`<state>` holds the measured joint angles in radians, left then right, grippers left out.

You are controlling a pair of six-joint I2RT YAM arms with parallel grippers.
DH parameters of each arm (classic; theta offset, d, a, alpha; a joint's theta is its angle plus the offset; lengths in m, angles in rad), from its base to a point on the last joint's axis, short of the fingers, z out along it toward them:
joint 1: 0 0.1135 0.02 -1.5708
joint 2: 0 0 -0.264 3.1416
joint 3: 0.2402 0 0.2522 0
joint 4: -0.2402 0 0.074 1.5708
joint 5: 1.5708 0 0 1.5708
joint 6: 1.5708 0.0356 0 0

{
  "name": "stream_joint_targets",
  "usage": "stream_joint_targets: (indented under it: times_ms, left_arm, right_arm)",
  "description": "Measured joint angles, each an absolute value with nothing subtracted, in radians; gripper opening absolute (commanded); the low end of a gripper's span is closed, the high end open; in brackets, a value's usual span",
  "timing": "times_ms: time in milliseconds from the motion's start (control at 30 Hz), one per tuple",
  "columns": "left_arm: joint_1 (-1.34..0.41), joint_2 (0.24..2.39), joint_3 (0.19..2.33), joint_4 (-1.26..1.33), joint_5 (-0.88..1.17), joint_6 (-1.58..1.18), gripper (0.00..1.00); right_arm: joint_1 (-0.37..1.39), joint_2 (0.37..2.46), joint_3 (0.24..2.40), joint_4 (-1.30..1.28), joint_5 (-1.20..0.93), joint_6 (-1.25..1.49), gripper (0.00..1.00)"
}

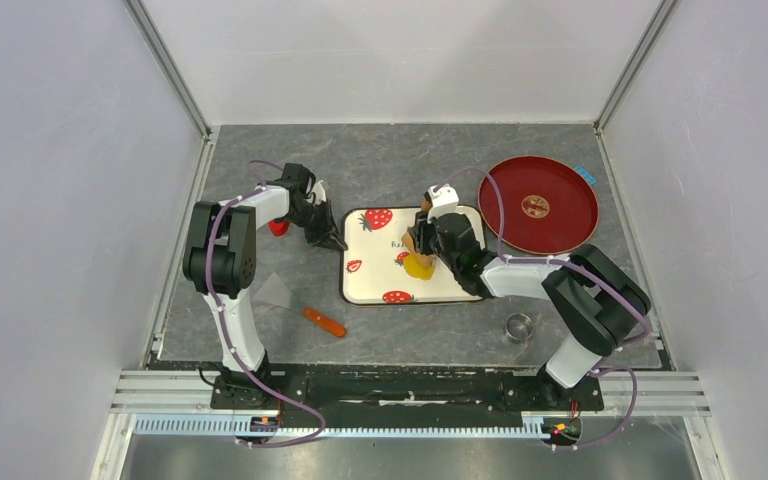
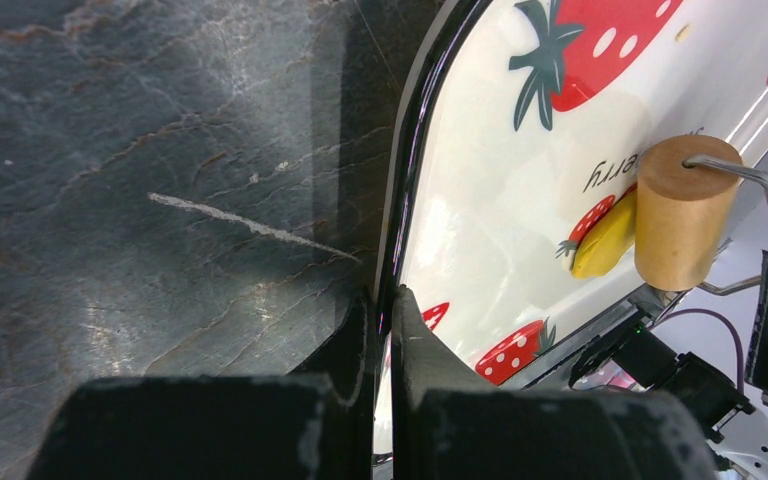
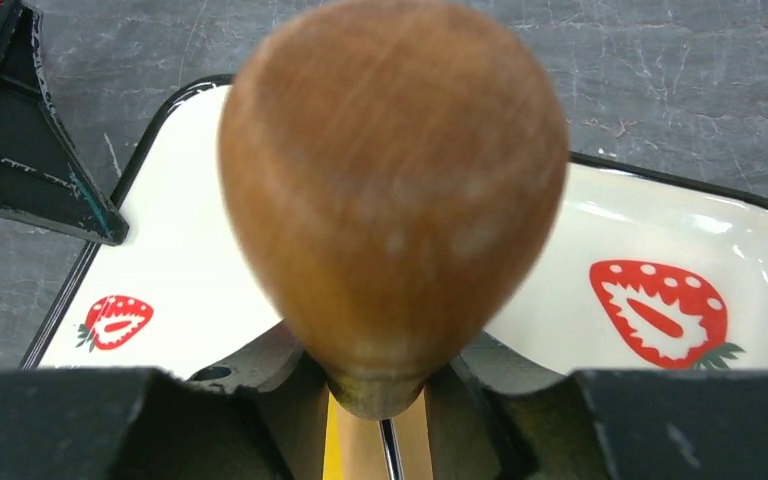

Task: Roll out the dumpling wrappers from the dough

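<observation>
A yellow dough (image 1: pixel 419 267) lump lies near the middle of the strawberry-print tray (image 1: pixel 370 285). The tan wooden roller (image 2: pixel 682 212) rests against the dough (image 2: pixel 605 240). My right gripper (image 3: pixel 378 390) is shut on the roller's wooden handle (image 3: pixel 395 190), which fills the right wrist view; a strip of yellow dough (image 3: pixel 332 440) shows below it. My left gripper (image 2: pixel 385 300) is shut on the tray's black left rim (image 2: pixel 410 150), one finger inside and one outside. No dumpling wrappers are in view.
A red round plate (image 1: pixel 538 205) sits at the back right. A small metal ring cutter (image 1: pixel 518 326) lies near the right arm's base. A scraper with an orange handle (image 1: pixel 305 305) lies left of the tray, and a small red object (image 1: pixel 277 228) sits by the left arm.
</observation>
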<state>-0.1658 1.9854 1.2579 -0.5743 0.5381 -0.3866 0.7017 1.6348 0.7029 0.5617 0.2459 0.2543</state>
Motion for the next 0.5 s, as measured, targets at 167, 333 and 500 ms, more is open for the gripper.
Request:
stream_joint_targets:
  times_ms: [167, 333, 500]
  left_arm:
    - [-0.166, 1.985, 1.258, -0.574, 0.539, -0.387, 0.02]
    - [-0.166, 1.985, 1.258, -0.574, 0.539, -0.387, 0.02]
    - [-0.166, 1.987, 1.259, -0.575, 0.541, -0.387, 0.02]
  right_arm:
    - [0.699, 1.683, 0.688, 0.656, 0.259, 0.253, 0.00]
    - [0.698, 1.687, 0.625, 0.770, 0.287, 0.259, 0.00]
    - [0.706, 1.702, 0.564, 0.894, 0.321, 0.266, 0.00]
